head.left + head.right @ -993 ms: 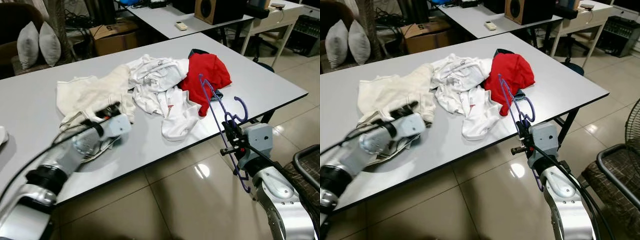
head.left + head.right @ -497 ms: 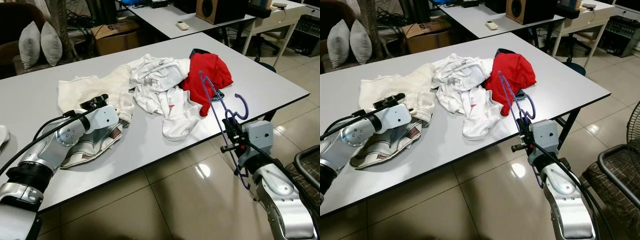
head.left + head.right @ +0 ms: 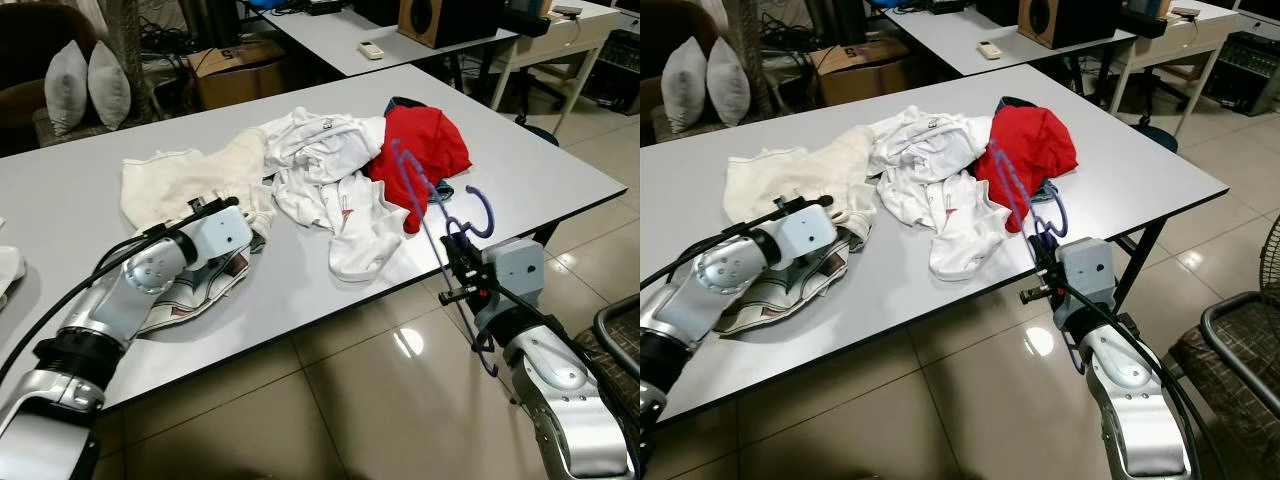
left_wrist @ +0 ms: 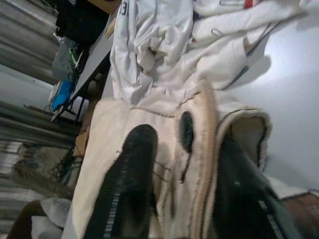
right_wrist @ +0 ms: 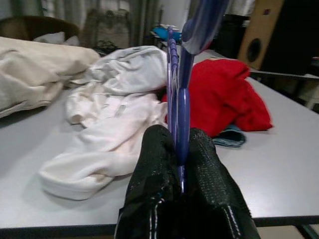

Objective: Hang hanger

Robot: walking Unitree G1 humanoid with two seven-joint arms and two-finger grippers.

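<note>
Two arms work at a grey table (image 3: 90, 200) in the left eye view. The right gripper (image 3: 462, 272) is off the table's near edge, above the tiled floor (image 3: 330, 400), and clamps a purple hanger (image 3: 430, 205). The hanger stands roughly upright; its hook curls near the table edge and its long bar rises toward a red garment (image 3: 420, 150). The left gripper (image 3: 215, 208) reaches over the table onto a cream garment (image 3: 185, 175). A heap of white clothes (image 3: 325, 170) lies between the cream and red garments.

In the right eye view, two grey cushions (image 3: 705, 80) sit beyond the far side of the table, and a second table (image 3: 970, 35) stands behind it.

In the left wrist view, the left gripper's fingers (image 4: 132, 179) are spread apart, with a raised fold of the cream garment between them. They are not closed on it.

In the right wrist view, the right gripper's fingers (image 5: 157, 169) are pressed together on the hanger's thin bar, with the red garment and white clothes beyond.
</note>
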